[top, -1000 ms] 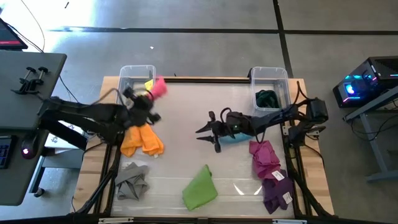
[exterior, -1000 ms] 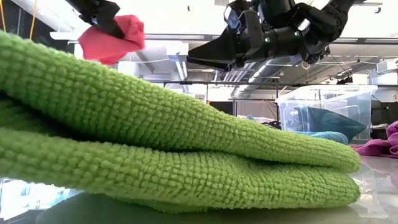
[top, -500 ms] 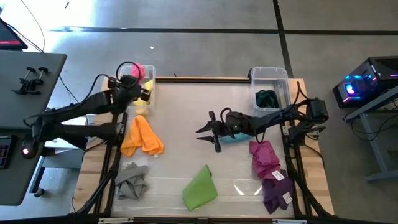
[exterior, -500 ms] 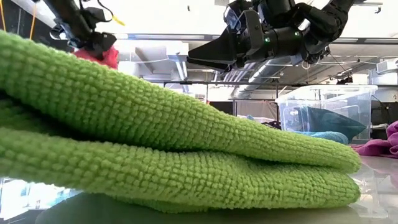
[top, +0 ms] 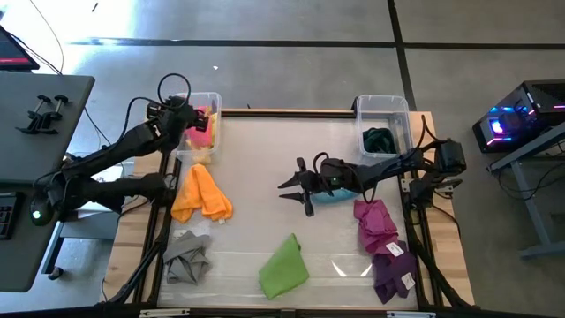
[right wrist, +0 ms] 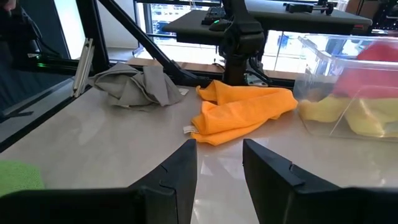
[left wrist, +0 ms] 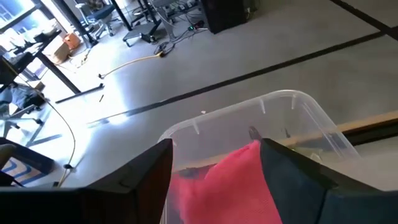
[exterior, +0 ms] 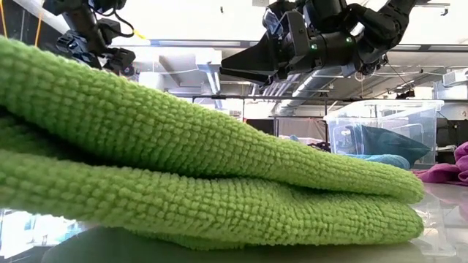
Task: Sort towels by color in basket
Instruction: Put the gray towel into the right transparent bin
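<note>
Now the left hand (top: pixel 192 117) has carried the pink towel (left wrist: pixel 227 183) from above the worktop (top: pixel 265 177) over the left clear bin (top: pixel 210 99), fingers opening to release it. Right hand (top: pixel 291 190) hovers spread mid-worktop.

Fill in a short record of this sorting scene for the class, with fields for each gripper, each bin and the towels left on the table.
left gripper: over the left bin, letting go of the pink towel
right gripper: open, hovering mid-table, empty
left bin: yellow towel and pink inside
right bin: dark green towel
on table: orange towel, grey towel, lime green towel, light blue towel, magenta towel, purple towel
</note>
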You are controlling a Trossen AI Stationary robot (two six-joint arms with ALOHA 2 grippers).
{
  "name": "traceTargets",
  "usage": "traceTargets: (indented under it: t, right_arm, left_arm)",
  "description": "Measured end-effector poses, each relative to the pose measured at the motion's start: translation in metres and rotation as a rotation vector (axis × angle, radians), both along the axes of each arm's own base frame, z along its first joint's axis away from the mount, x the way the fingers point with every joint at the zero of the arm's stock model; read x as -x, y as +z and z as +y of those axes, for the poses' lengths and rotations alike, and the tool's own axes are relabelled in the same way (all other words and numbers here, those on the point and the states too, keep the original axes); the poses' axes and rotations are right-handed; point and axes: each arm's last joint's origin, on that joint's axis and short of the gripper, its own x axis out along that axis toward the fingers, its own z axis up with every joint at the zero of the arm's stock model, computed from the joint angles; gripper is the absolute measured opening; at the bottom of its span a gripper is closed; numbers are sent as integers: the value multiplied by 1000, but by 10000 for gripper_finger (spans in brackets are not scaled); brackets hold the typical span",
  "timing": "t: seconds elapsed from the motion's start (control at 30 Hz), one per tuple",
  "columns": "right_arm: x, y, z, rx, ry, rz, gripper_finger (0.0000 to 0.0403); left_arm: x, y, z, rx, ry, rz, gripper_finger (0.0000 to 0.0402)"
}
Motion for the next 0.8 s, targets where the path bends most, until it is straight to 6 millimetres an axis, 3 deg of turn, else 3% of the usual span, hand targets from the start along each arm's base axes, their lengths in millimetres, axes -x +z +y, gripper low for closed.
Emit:
traceTargets:
  t: [0.3, 0.53, 0.8]
  right_arm:
    - [0, -1, 0, 0, 0, 8, 124]
    - [1, -5, -1, 14, -26, 53, 124]
    - [2, -10, -3, 48, -91, 107, 124]
  left_arm:
    - [-2, -1, -2, 16, -49, 38, 232]
    - [-25, 3, -20, 95, -360, -158, 232]
    - [-56, 15, -58, 54, -701, -285, 232]
